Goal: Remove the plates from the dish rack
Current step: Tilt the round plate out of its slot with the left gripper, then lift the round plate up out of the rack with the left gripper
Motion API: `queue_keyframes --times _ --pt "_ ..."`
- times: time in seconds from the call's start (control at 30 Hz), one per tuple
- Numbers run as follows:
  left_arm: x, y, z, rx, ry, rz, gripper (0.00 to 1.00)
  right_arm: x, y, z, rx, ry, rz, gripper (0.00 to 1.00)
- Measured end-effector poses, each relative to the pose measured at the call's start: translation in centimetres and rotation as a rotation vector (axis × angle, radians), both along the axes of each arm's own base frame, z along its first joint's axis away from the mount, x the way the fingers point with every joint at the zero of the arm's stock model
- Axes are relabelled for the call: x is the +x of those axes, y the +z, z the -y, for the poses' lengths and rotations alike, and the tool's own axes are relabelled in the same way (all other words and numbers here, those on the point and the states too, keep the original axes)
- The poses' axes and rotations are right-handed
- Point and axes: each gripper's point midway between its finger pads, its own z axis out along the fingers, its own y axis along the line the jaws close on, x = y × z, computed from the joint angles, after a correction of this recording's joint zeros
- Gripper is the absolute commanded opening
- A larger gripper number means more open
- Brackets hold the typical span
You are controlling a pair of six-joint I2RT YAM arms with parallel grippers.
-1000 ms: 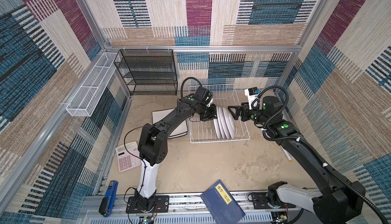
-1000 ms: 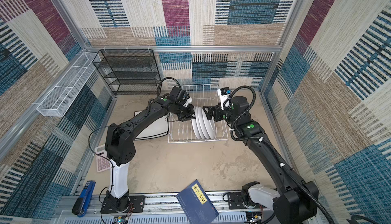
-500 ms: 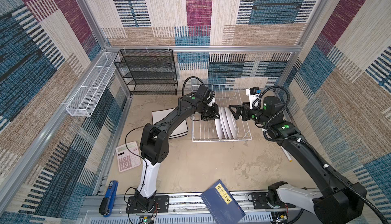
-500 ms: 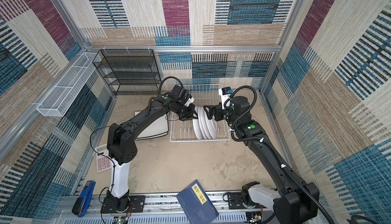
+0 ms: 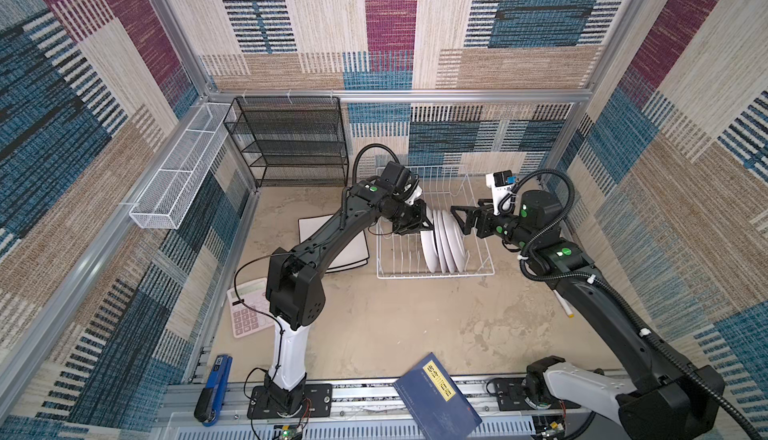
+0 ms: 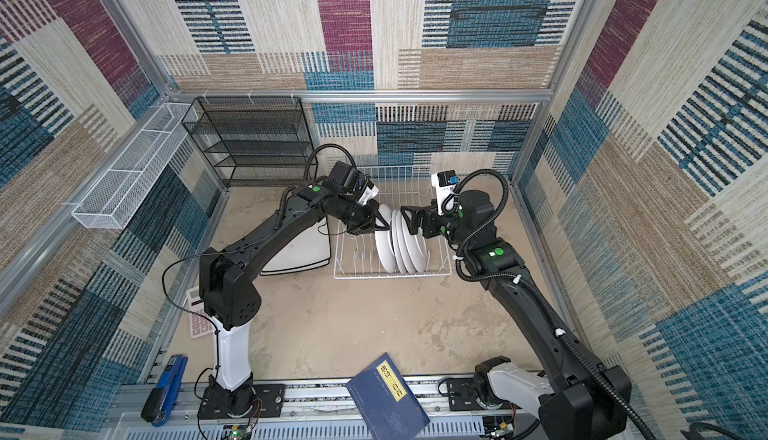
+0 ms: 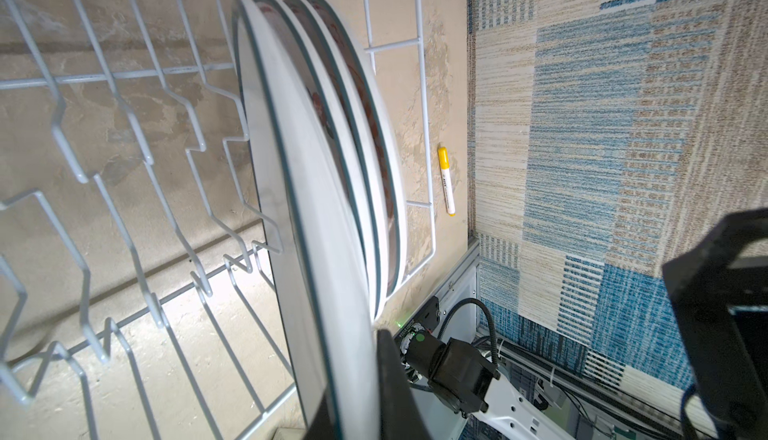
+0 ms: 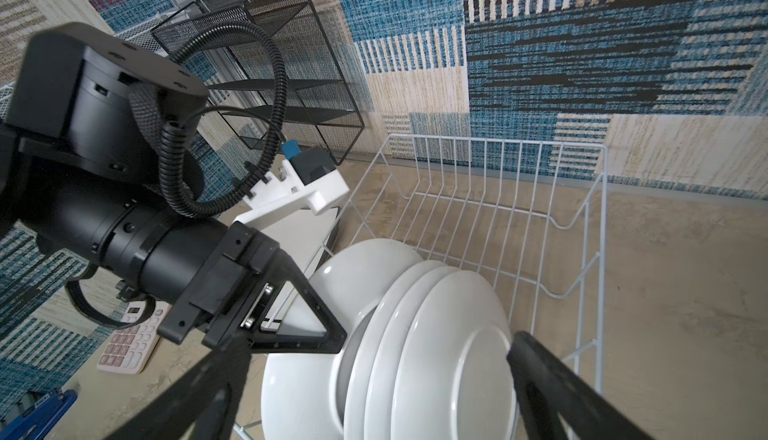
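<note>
The white wire dish rack (image 5: 436, 276) (image 6: 390, 277) stands mid-table with several round white plates on edge at its right end. My left gripper (image 5: 426, 226) (image 7: 357, 409) is shut on the top rim of the leftmost round plate (image 5: 428, 251) (image 7: 307, 230), which tilts slightly away from the others (image 5: 451, 242) (image 8: 453, 355). Red print shows on the faces in the left wrist view. My right gripper (image 5: 459, 222) (image 8: 374, 396) stands open just right of the row, its fingers spread either side of the plates without touching. A square white plate with a black edge (image 5: 353, 251) lies flat left of the rack, partly under my left arm.
A black mesh shelf unit (image 5: 291, 143) stands at the back left, and a long white mesh tray (image 5: 178, 184) hangs on the left wall. A calculator (image 5: 245, 313), a blue stapler (image 5: 214, 388) and a blue book (image 5: 436, 396) lie near the front. A yellow-capped marker (image 7: 446, 180) lies right of the rack.
My left gripper, the plate it holds and the rack have shifted slightly right. The right gripper has drifted a little right too and stays open.
</note>
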Motion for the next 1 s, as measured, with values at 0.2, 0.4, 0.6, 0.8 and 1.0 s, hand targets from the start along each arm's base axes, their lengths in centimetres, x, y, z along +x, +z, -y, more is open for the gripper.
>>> queue_keyframes --times 0.2,0.4,0.6,0.8,1.0 --pt "-0.5 1.9 -0.7 -0.027 -0.004 0.015 0.0 -0.4 0.1 0.1 0.005 -0.001 0.007 0.99" --pt "-0.5 3.5 -1.6 -0.041 0.008 0.047 0.0 -0.6 0.4 0.2 0.012 -0.002 0.015 0.99" --pt "-0.5 3.6 -3.0 -0.029 0.035 0.043 0.0 -0.7 0.5 0.2 0.022 -0.006 0.012 0.99" --pt "-1.0 4.6 -3.9 -0.034 0.046 0.057 0.0 -0.7 0.4 0.2 0.034 -0.009 0.004 0.99" --pt "-1.1 6.4 -5.4 -0.046 0.075 0.089 0.0 -0.7 1.1 0.2 0.05 -0.012 0.009 0.99"
